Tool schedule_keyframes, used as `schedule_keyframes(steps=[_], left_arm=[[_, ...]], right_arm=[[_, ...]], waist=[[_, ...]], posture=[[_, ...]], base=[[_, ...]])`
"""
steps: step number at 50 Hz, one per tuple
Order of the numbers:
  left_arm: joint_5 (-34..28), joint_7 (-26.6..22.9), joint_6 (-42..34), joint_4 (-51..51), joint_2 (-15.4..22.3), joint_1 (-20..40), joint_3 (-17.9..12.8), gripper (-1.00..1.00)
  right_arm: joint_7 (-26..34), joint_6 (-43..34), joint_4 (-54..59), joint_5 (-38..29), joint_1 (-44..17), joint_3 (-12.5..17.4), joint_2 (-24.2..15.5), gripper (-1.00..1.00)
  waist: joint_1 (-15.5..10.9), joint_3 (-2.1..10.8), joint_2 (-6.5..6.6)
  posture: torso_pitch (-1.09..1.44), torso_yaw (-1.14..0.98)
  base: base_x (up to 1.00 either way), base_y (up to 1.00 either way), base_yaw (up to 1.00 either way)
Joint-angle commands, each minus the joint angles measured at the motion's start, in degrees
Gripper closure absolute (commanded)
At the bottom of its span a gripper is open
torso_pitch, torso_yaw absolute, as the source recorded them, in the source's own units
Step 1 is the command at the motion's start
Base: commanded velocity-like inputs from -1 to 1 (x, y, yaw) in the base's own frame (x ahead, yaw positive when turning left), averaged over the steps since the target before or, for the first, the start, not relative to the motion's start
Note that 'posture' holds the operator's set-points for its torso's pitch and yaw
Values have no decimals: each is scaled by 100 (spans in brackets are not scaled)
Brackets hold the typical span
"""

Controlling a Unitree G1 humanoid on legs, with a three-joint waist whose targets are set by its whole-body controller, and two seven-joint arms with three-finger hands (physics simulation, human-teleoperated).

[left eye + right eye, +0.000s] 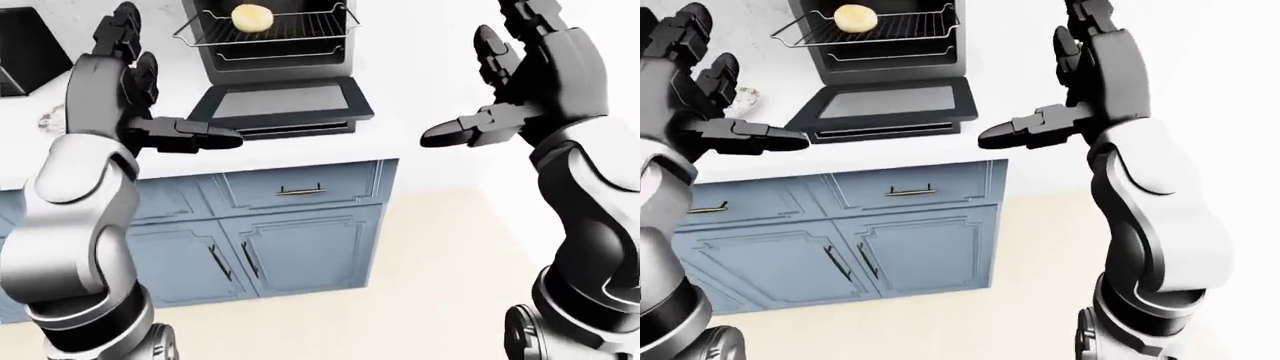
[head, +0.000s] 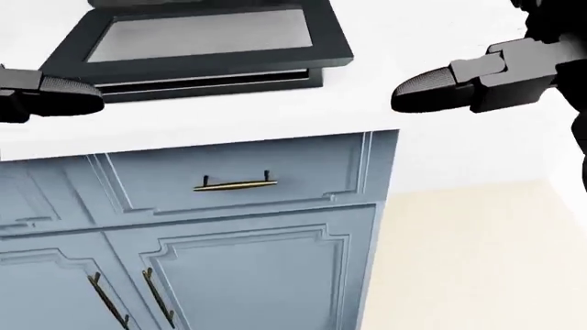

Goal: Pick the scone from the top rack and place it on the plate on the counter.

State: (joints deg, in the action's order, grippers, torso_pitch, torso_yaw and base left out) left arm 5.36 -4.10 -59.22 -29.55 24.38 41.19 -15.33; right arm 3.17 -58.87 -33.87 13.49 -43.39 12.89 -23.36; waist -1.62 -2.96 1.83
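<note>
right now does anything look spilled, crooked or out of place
Nothing stands out. The scone sits on the top rack of the oven, door folded down onto the counter. Both robot hands are open and empty.

The counter and open oven door are seen from above by all views; the closest framing is given by the head view, angled down toward 6 o'clock.
</note>
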Motion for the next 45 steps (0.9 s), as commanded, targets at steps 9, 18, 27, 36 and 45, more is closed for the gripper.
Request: schedule_keyframes(steps=[9, 18, 27, 36, 45], left_arm=[[184, 8, -262, -697, 319, 218, -250, -100], [280, 120, -302, -760, 384, 173, -308, -100], [323, 106, -332, -832, 531, 80, -413, -100], [198, 84, -252, -760, 537, 62, -318, -100], [151, 22, -274, -777, 480, 74, -313, -100]], right_arm=[[-107, 112, -256, 12, -374, 236, -246, -100], [-213, 132, -224, 110, -409, 230, -186, -100], [-273, 74, -222, 193, -547, 182, -260, -100], [-194, 163, -244, 101, -459, 163, -235, -100], [-131, 188, -268, 25, -406, 141, -237, -100]], waist=[[119, 246, -318], [164, 147, -149], [170, 156, -104], [203, 272, -477], [216, 201, 216]], posture=[[0, 0], [0, 0], [0, 0], [0, 0], [0, 0]], base=[[3, 26, 0], [0, 29, 0], [0, 36, 0], [0, 47, 0], [0, 47, 0]])
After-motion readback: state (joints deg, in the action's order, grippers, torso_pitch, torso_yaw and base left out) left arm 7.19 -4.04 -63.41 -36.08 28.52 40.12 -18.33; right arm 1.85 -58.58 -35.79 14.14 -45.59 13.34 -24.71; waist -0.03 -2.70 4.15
